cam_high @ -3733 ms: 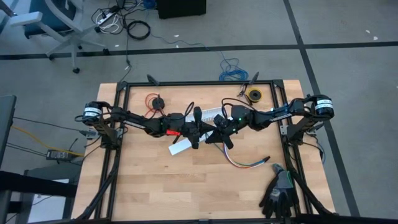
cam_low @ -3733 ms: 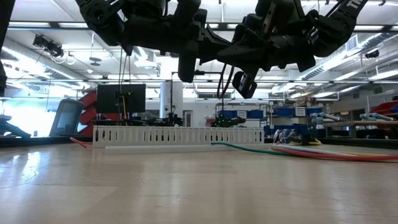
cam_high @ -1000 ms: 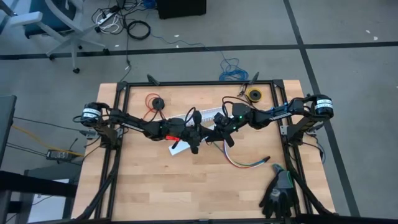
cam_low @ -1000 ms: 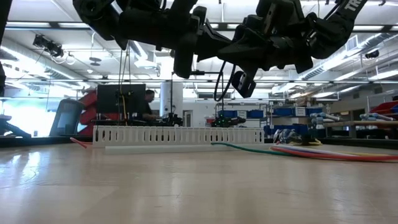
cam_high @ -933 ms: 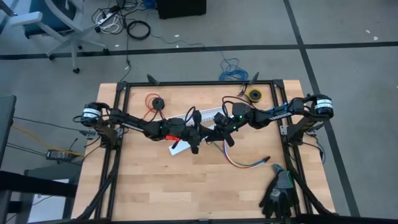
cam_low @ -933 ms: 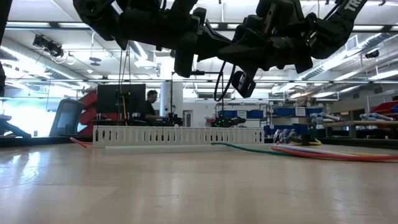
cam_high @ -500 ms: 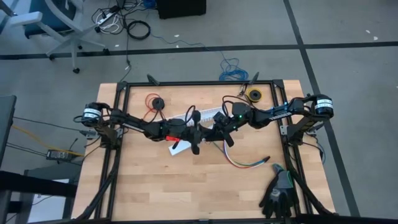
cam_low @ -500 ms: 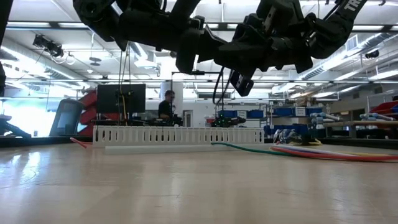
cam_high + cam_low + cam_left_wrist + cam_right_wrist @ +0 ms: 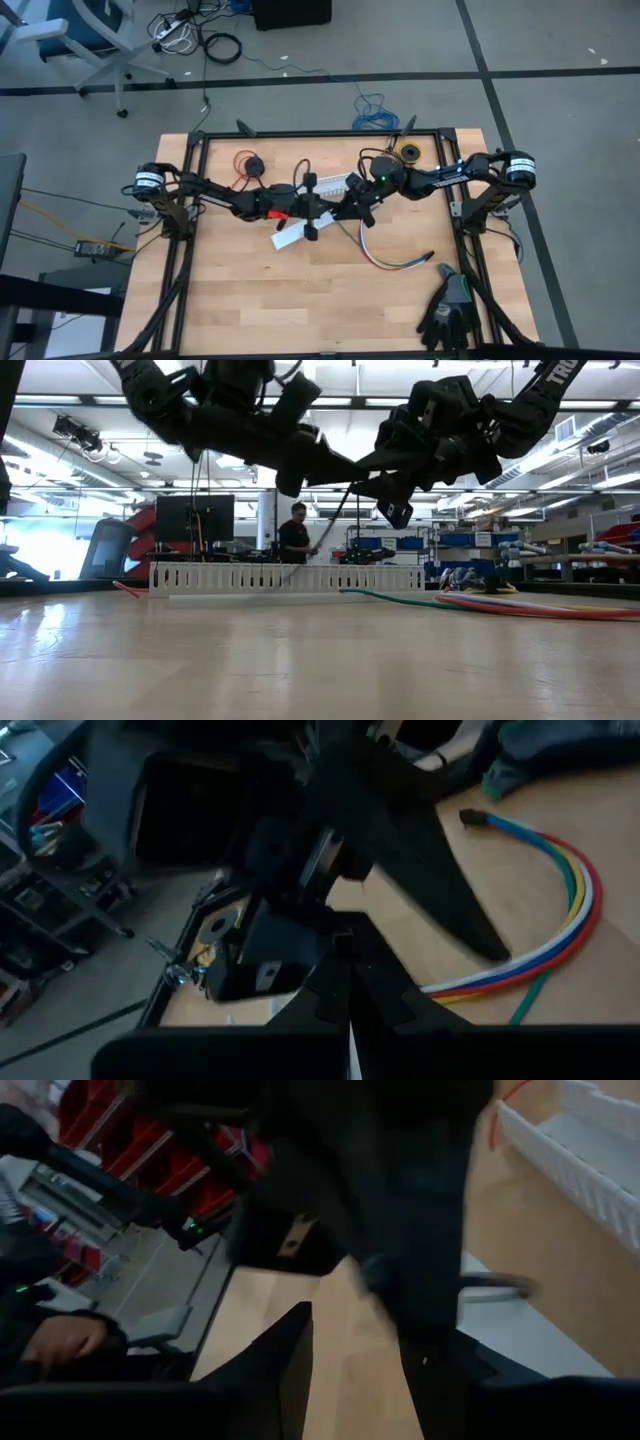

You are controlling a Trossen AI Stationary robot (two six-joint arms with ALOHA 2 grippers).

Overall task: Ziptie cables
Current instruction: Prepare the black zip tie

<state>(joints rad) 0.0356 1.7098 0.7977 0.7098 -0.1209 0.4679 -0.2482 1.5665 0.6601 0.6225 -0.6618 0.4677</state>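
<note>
Multicoloured cables (image 9: 392,260) on wood, one end below right tool (image 9: 352,212)

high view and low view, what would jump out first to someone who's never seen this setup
The two dark arms meeting over the middle of the table, the left gripper and right gripper close together and raised above the wood. Next, the cables, a curved multicoloured bundle lying on the table toward the right arm's side. Then the white plastic channel running across the far part of the table.

Bright overhead ceiling lights (image 9: 60,400); glare on tabletop (image 9: 300,660); arms backlit, dark; wrist views motion-blurred.
</note>
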